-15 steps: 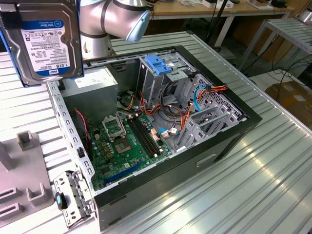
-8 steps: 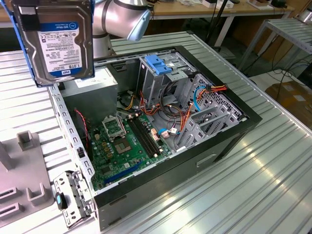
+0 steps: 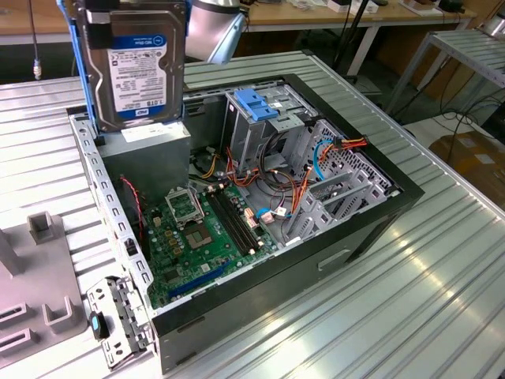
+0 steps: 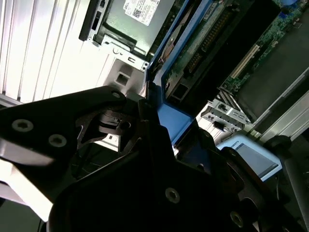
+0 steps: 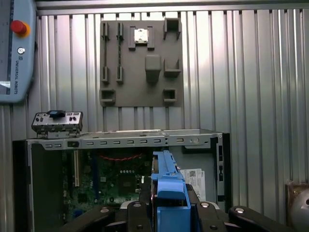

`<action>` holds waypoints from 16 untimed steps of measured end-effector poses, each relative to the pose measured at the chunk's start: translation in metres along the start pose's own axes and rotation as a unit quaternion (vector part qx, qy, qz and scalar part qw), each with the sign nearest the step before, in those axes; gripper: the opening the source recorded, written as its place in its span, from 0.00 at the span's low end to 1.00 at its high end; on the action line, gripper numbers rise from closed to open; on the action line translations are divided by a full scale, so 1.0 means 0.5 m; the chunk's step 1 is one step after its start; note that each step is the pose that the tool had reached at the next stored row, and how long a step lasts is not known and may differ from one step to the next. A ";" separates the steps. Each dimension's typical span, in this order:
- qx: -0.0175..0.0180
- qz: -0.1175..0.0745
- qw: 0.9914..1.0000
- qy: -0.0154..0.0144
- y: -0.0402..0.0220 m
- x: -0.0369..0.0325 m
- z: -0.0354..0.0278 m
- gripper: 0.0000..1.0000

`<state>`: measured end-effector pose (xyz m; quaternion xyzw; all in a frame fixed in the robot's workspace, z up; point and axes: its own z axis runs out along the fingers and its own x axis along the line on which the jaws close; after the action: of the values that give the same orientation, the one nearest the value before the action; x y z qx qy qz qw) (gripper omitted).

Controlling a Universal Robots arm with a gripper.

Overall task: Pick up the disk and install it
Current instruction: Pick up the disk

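The gripper [image 5: 169,212] was clamped on the disk [image 3: 142,63], pinching its blue rail [image 5: 166,186] between the fingers. The disk hung on edge directly beneath the gripper, clear of the counter [image 3: 442,292] and over one end of the open computer case [image 3: 371,213]. Below the gripper and off to one side stood the grey drive cage [image 3: 256,118], with loose cables [image 3: 304,185] just beyond it and the motherboard [image 3: 205,229] lower in the case. Carrying it well probably meant keeping the disk square in the grip, lining its rails up with the bay before descending, moving slowly, and keeping the edges away from the cables and the case wall.
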<state>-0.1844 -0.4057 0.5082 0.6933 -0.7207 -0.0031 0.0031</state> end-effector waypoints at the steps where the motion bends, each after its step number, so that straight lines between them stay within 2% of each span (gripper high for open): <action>1: 0.000 0.000 1.000 0.000 -0.006 0.000 0.000 0.37; 3: 0.000 0.000 1.000 0.000 -0.027 -0.001 0.001 0.37; 4: 0.000 0.000 1.000 0.000 -0.031 -0.001 0.001 0.37; 10: 0.000 0.000 1.000 0.000 -0.050 -0.002 0.002 0.37; 13: 0.000 0.000 1.000 0.000 -0.067 -0.002 0.003 0.37; 16: 0.000 0.000 1.000 0.000 -0.068 -0.002 0.003 0.37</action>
<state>-0.1504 -0.4058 0.5064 0.6932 -0.7207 -0.0030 0.0032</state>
